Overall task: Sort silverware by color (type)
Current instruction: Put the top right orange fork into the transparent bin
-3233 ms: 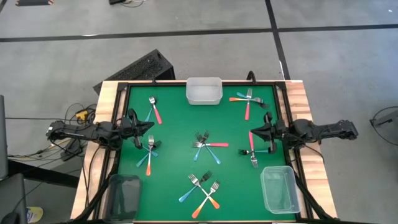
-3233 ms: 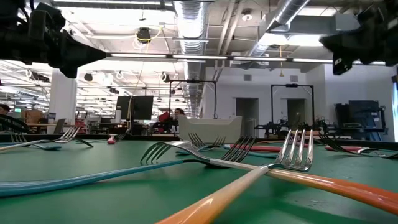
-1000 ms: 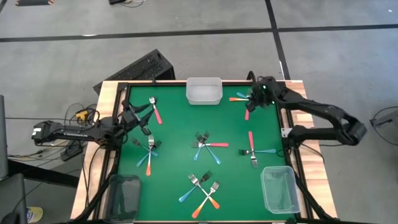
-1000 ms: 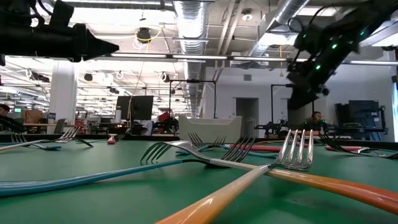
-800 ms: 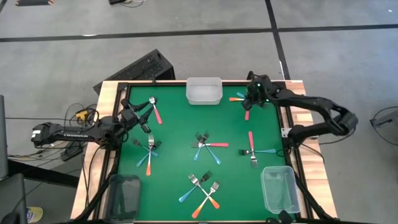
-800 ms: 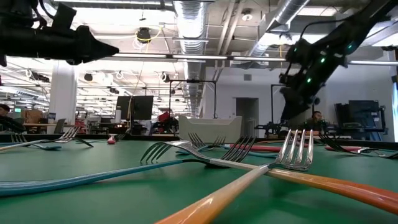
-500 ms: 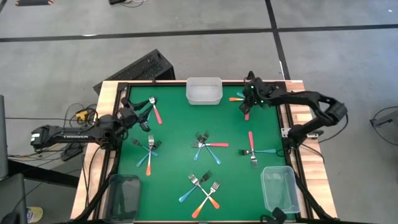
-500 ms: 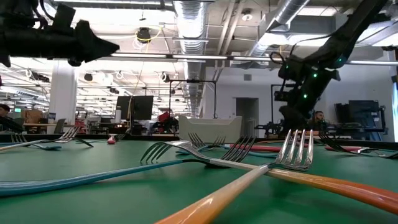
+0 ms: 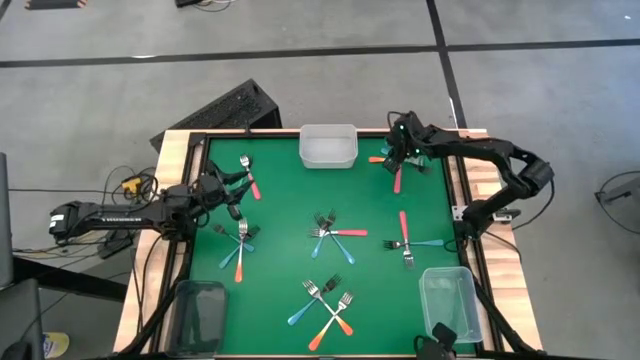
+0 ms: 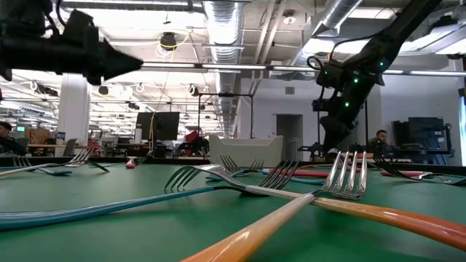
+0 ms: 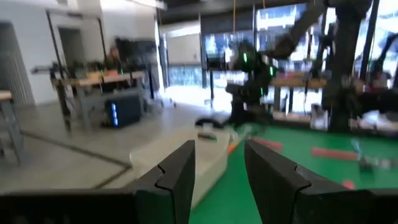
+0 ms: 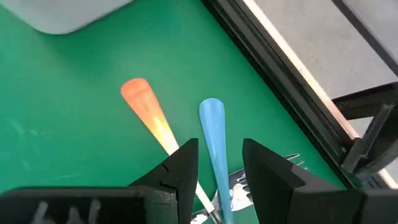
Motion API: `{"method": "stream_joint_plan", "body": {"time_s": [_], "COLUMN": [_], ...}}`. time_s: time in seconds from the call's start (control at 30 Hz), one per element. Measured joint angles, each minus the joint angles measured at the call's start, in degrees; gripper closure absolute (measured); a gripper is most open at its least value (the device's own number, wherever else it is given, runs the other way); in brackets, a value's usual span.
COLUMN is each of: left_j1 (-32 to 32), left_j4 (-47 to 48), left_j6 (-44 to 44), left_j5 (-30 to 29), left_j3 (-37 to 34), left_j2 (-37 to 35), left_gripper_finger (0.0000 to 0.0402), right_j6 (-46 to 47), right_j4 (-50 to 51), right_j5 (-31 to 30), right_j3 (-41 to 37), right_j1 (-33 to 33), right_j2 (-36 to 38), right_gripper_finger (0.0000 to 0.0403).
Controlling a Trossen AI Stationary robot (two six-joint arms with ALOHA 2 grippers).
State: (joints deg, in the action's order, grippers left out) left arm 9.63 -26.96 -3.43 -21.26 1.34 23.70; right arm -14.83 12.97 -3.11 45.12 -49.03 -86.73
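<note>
- The right gripper [image 12: 214, 163] hangs over the far right corner of the mat [image 9: 290, 240], fingers spread, with the handle of a blue fork [image 12: 214, 140] between them; whether they touch it I cannot tell.
- An orange fork [image 12: 149, 118] lies just beside the blue one, its handle crossing under the gripper, and a pink fork [image 9: 398, 179] in the same cluster points toward the near side.
- The far bin [image 9: 328, 146] sits just beside this cluster, at the middle of the far edge.
- The left gripper [image 9: 228, 189] is raised over the mat's left side, fingers spread and holding nothing, near a blue-and-pink pair of forks [image 9: 247, 172].
- Other forks lie in crossed clusters: left [image 9: 240, 243], centre [image 9: 330, 232], right [image 9: 406, 243] and near edge [image 9: 328, 305].
- Two more bins stand at the near corners, left [image 9: 199, 315] and right [image 9: 448, 303].
</note>
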Motion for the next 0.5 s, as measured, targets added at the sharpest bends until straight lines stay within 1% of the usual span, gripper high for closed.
{"method": "stream_joint_plan", "body": {"time_s": [0.1, 0.23, 0.3, 0.4, 0.5], "left_j1": [-0.02, -0.04, -0.04, -0.04, -0.04], "left_j4": [2.78, 3.79, 4.29, 6.08, 7.4], "left_j6": [1.04, 1.38, 1.95, 3.0, 4.24], "left_j5": [-1.26, -2.06, -1.81, -2.07, -3.14], "left_j3": [0.0, 0.07, 0.15, 0.15, 0.15], "left_j2": [0.0, 0.0, 0.0, -0.01, 0.0], "left_gripper_finger": [0.0272, 0.0272, 0.0272, 0.0272, 0.0272], "right_j6": [-1.03, -2.89, -3.71, -4.0, -4.13], "right_j4": [-0.2, -0.2, 0.52, 1.69, 5.08], "right_j5": [0.22, -0.33, -2.87, -2.39, -1.93], "right_j3": [0.0, 0.0, 0.51, 1.59, 3.13], "right_j1": [-0.72, -1.36, -0.57, 0.06, 0.56], "right_j2": [-1.81, -5.93, -6.4, -6.74, -6.63], "right_gripper_finger": [0.0252, 0.0252, 0.0252, 0.0252, 0.0252]}}
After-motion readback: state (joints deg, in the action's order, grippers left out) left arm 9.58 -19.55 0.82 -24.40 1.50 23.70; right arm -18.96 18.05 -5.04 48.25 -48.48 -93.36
